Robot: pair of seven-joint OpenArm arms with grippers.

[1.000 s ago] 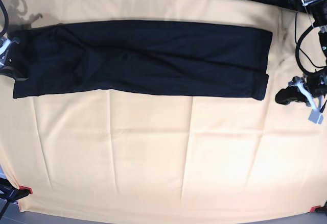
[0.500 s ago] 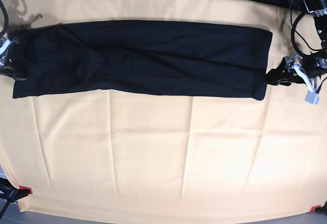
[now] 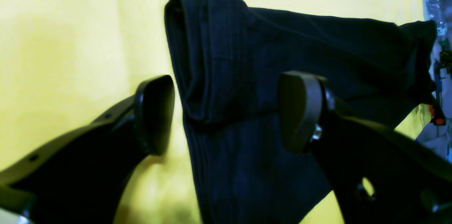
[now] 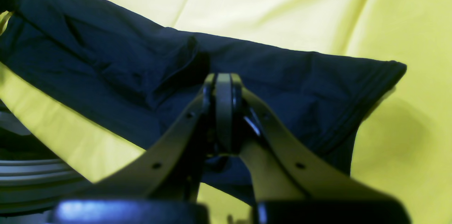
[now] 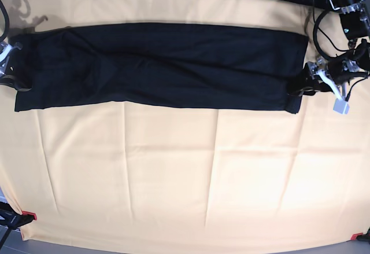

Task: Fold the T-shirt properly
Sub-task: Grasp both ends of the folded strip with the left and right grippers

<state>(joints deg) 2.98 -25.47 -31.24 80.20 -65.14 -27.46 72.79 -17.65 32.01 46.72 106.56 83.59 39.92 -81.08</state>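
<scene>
Since the earlier frame the left gripper (image 3: 226,113) has slid in, jaws spread astride the end of the T-shirt (image 5: 159,66) banded across the yellow cloth (image 5: 173,167), while the right gripper (image 4: 223,111) is pressed together at the far end; next, judging by this, the left must close.

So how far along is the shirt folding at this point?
Done: the black soft-fabric T-shirt lies folded lengthwise into a long band on the pale yellow-orange cloth. In hand: nothing yet; the right gripper is shut and empty above one end; the left gripper straddles the other end's layered edge, jaws open. Left: grasping that end and folding the band crosswise.
</scene>
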